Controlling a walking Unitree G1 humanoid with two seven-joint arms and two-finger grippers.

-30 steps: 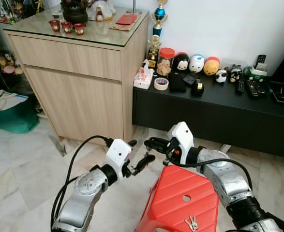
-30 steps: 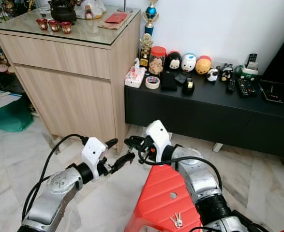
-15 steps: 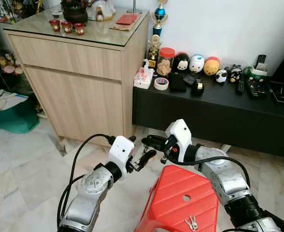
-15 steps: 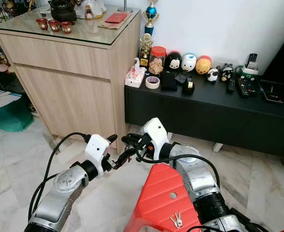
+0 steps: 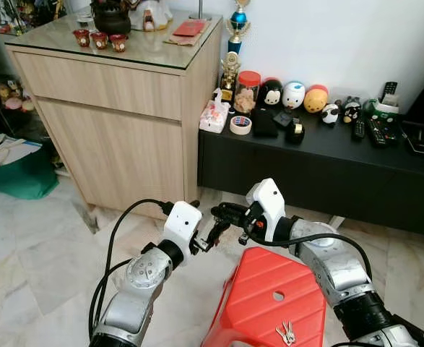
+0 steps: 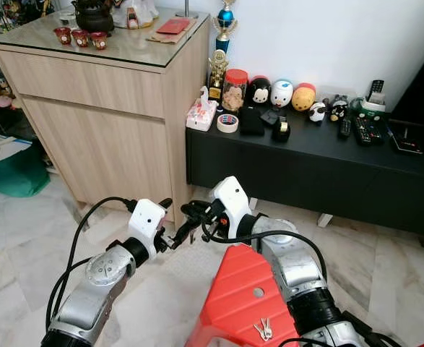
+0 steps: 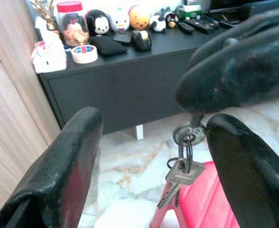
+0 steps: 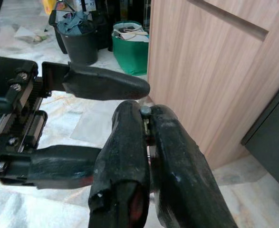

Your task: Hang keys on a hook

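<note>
i've brought the left gripper (image 7: pixel 149 156) in over the last second — its fingers now spread either side of the keys (image 7: pixel 182 164), which dangle pinched in the right gripper (image 8: pixel 146 121) above the red stool (image 5: pixel 269 303) — a handover, no hook seen.

Just below and on the near side of the right gripper (image 5: pixel 217 211) stands a red stool (image 5: pixel 258 289) on the pale marble floor (image 5: pixel 31 260). Beyond the left gripper (image 5: pixel 207 220) rises a light wooden cabinet (image 5: pixel 110 123) with small red cups (image 5: pixel 100 40) on its glass top, and a green bag (image 5: pixel 20 173) sits far out to that gripper's left. Behind both grippers runs a low black console (image 5: pixel 320 170) carrying a tissue box (image 5: pixel 214 116), a tape roll (image 5: pixel 240 125), a red-lidded jar (image 5: pixel 248 92), round figurines (image 5: pixel 293 95) and remotes (image 5: pixel 374 131).
</note>
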